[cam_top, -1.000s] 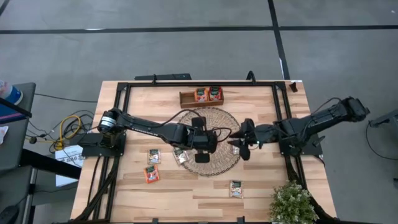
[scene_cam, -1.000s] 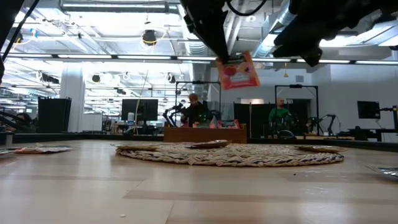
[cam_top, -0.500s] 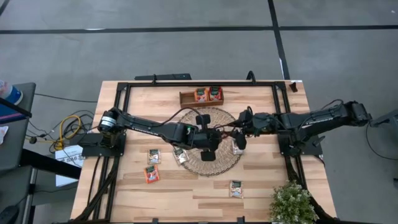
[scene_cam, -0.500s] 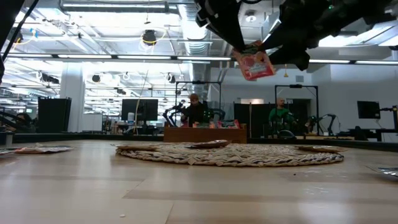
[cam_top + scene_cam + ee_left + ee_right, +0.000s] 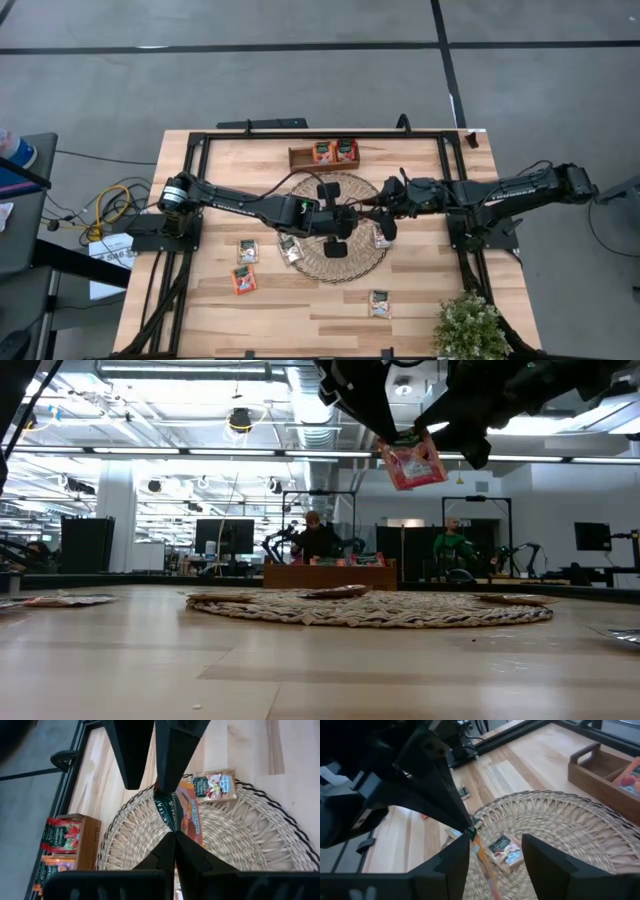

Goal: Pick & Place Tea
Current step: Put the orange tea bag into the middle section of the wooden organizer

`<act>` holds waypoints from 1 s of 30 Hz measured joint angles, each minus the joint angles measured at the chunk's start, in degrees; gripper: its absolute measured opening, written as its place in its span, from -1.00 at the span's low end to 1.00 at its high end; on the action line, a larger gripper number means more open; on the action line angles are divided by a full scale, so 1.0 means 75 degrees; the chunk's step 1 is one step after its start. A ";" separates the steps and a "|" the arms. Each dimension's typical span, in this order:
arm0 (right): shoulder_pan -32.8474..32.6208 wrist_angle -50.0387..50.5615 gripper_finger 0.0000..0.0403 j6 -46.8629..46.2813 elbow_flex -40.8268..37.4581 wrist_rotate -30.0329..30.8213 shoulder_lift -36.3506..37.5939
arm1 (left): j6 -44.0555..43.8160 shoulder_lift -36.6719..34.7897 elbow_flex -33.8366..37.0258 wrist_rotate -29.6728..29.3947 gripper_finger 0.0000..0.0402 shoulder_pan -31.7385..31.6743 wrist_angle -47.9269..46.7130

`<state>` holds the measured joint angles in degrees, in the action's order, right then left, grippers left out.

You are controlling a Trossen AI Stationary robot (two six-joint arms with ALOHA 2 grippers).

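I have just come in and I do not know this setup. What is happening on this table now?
The left gripper holds a red tea sachet in the air above the round woven mat. The right gripper, fingers open, faces it closely, as if for a handover. Some sachets lie on the mat. Two more already sit in the wooden tray, and others lie on the table.

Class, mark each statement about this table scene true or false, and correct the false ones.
1. The left hand holds a red sachet in the air above the woven mat. True.
2. The wooden tray is empty. False: tray sachets stand in it.
3. The right hand is open, close to the red sachet. True.
4. Nothing lies on the woven mat. False: pale sachets lie on it.
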<state>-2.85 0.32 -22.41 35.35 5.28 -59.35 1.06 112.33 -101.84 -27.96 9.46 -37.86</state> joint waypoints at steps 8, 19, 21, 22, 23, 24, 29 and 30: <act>0.0000 0.0016 -0.44 0.0000 0.0000 -0.0133 0.0000 | 0.0114 0.0000 0.0000 0.0017 -1.00 -0.0044 0.0014; 0.0000 0.0009 -0.85 0.0013 -0.0003 -0.0271 0.0000 | 0.0143 0.0003 0.0000 0.0169 -1.00 -0.0079 0.0099; 0.0000 0.0010 -0.95 0.0041 -0.0003 -0.0343 0.0000 | 0.0143 0.0003 0.0000 0.0177 -1.00 -0.0076 0.0096; 0.0000 0.0011 -0.97 0.0050 -0.0003 -0.0345 0.0000 | 0.0143 0.0003 0.0000 0.0180 -1.00 -0.0076 0.0099; 0.0000 0.0009 -0.98 0.0043 -0.0003 -0.0345 0.0000 | 0.0143 0.0003 0.0000 0.0183 -1.00 -0.0076 0.0099; 0.0000 0.0009 -0.97 0.0008 -0.0003 -0.0345 0.0000 | 0.0143 0.0003 0.0000 0.0183 -1.00 -0.0076 0.0099; 0.0000 -0.0076 -1.00 -0.0007 -0.0007 -0.0342 0.0000 | 0.0140 0.0003 0.0000 0.0183 -1.00 -0.0076 0.0101; 0.0000 -0.0103 -1.00 -0.0008 -0.0009 -0.0342 0.0000 | 0.0140 0.0003 0.0000 0.0183 -1.00 -0.0076 0.0102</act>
<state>-2.85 -0.45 -22.47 35.29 2.72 -59.35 2.11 112.36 -101.84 -26.59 8.88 -37.10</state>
